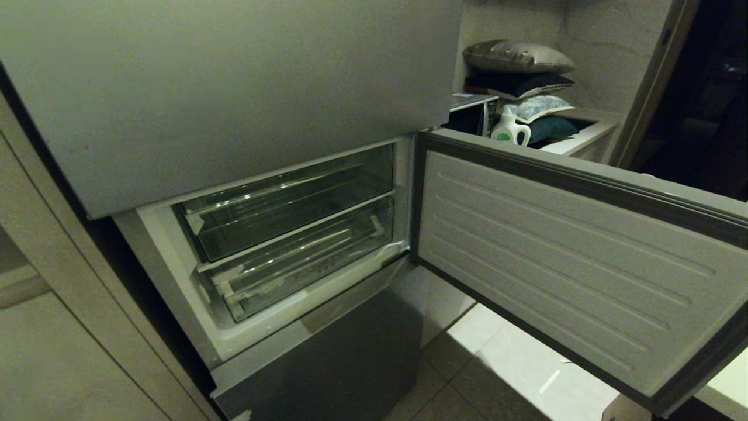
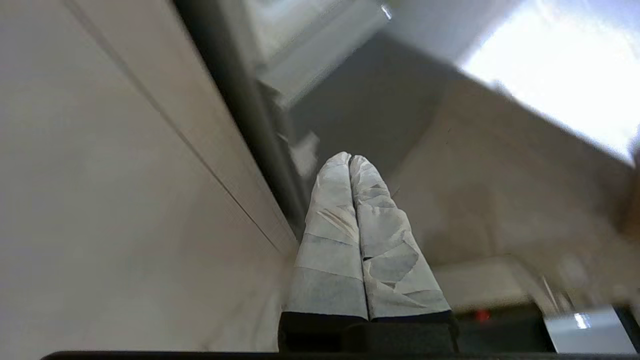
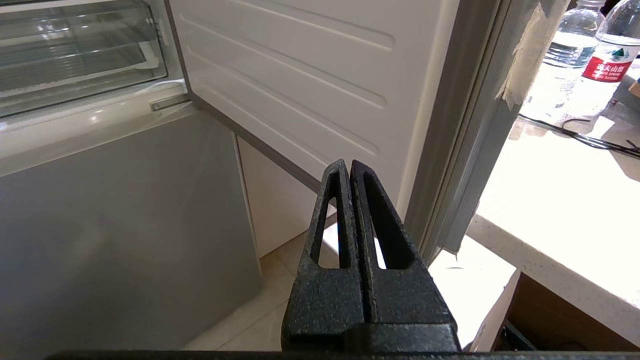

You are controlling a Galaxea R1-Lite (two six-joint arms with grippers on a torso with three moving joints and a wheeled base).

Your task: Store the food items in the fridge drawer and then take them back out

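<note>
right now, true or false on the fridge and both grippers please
1. The grey fridge compartment door stands open. True.
2. The clear plastic fridge drawers hold food. False: no food shows in them.
3. The tape-wrapped left gripper is shut. True.
4. The black right gripper grips a water bottle. False: it is shut on nothing; the clear water bottles stand on the pale counter.
5. A white detergent jug sits beyond the door. True.

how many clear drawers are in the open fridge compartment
2. The upper drawer sits just under the closed top door, and the lower drawer sits directly beneath it, both pushed in. Both look empty, though the back of each is dim.
</note>
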